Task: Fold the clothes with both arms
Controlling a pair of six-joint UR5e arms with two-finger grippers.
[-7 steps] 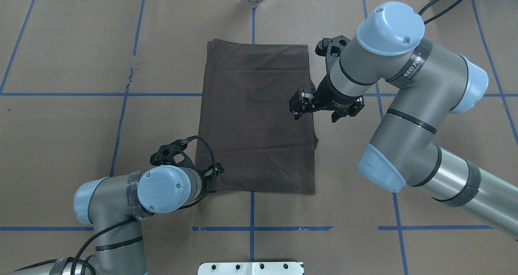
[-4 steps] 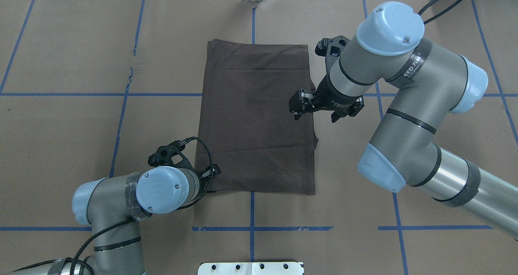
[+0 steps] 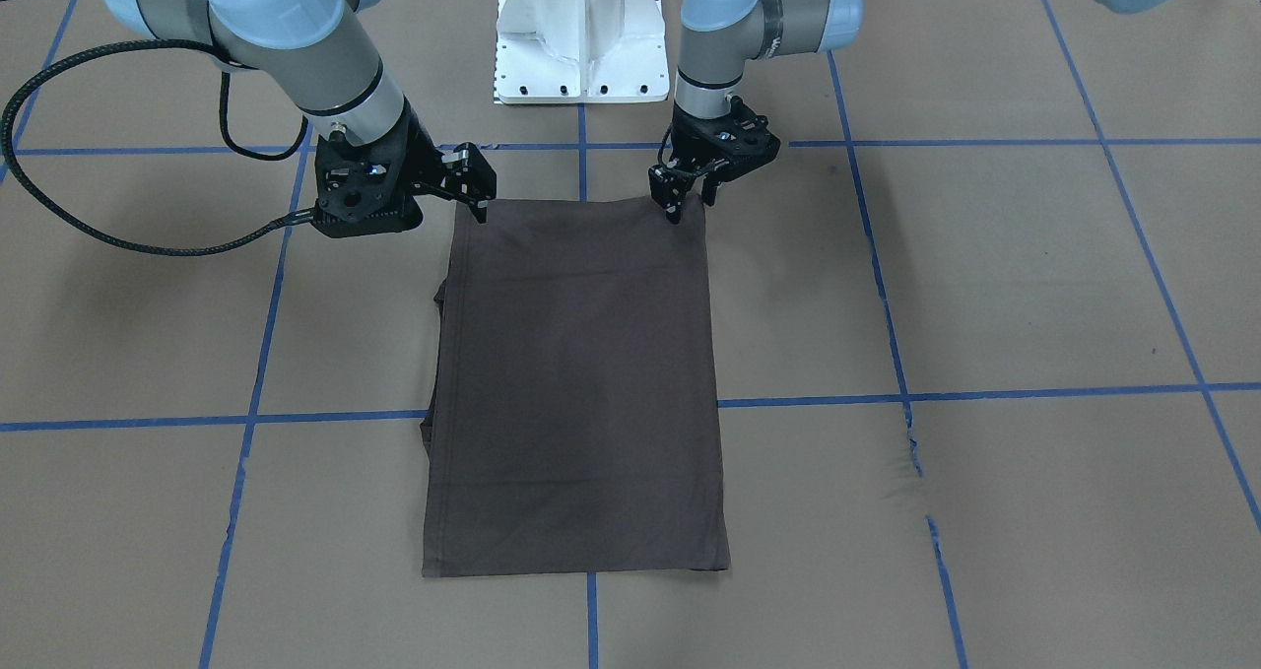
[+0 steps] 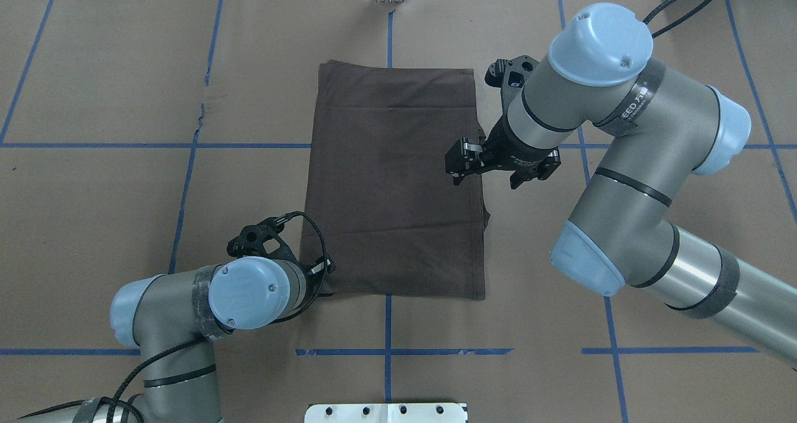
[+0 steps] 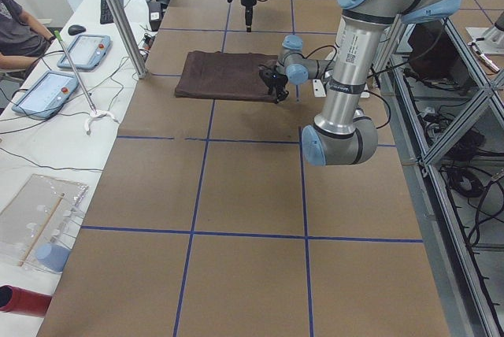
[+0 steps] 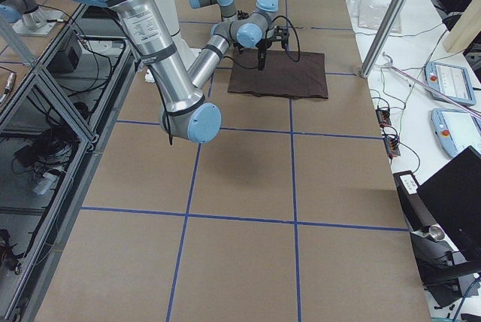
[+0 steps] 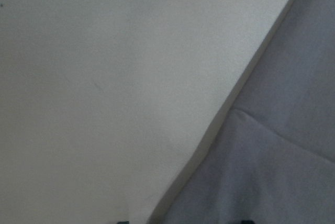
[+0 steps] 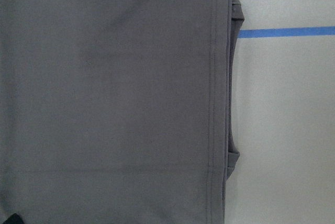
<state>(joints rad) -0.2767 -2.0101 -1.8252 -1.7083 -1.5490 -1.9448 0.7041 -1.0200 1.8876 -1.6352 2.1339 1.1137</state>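
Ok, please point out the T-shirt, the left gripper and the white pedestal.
T-shirt [image 4: 392, 186]: overhead view, middle of cloth.
left gripper [image 3: 692, 206]: front-facing view, midway between its jaws.
white pedestal [image 3: 579, 19]: front-facing view, its column.

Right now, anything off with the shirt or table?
The T-shirt lies flat, but an under-layer pokes out past its edge on the robot's right, so that side isn't flush. The brown paper cover has a small tear beside the blue tape, left of the shirt.

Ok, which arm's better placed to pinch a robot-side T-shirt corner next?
Left: the left gripper sits low at a robot-side corner of the T-shirt, jaws open; the right gripper hangs higher, midway along the side edge.
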